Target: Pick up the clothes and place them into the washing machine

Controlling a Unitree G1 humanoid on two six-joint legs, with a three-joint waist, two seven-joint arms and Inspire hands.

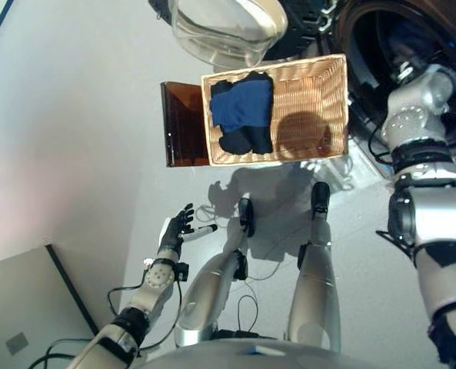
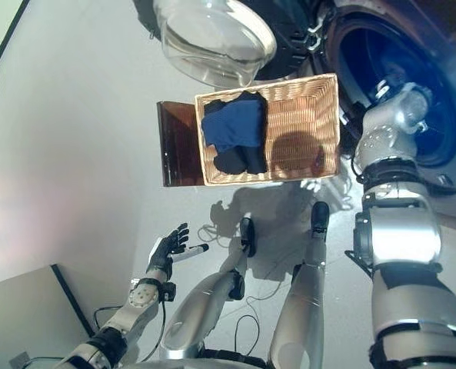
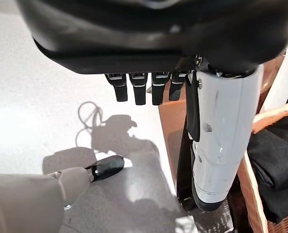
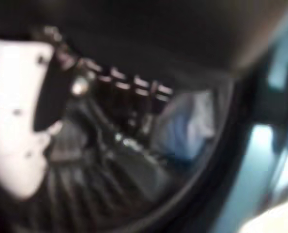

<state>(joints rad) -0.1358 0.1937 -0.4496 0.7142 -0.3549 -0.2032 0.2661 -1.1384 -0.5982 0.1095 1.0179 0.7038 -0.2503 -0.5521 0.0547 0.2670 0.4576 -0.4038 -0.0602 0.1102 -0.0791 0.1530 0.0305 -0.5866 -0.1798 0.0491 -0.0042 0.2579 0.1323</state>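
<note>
My right hand (image 4: 110, 97) reaches inside the washing machine drum (image 2: 412, 84), a pale cloth (image 4: 187, 128) past the fingers; I cannot tell whether they are curled. I judge it best to let go deep, then withdraw straight. My left hand (image 1: 175, 228) hangs spread and empty. Remaining clothes (image 1: 243, 111) lie at the wicker basket's (image 1: 320, 92) left end, on pale grey floor (image 1: 74, 154), the open glass door (image 2: 212, 42) beside the basket's far edge.

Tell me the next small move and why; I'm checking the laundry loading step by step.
Probably draw the right hand back out of the washing machine drum: its wrist view shows nothing clearly held, and pale cloth lies past it. Blue and dark clothes wait in the wicker basket. The left hand hangs open, empty.
</note>
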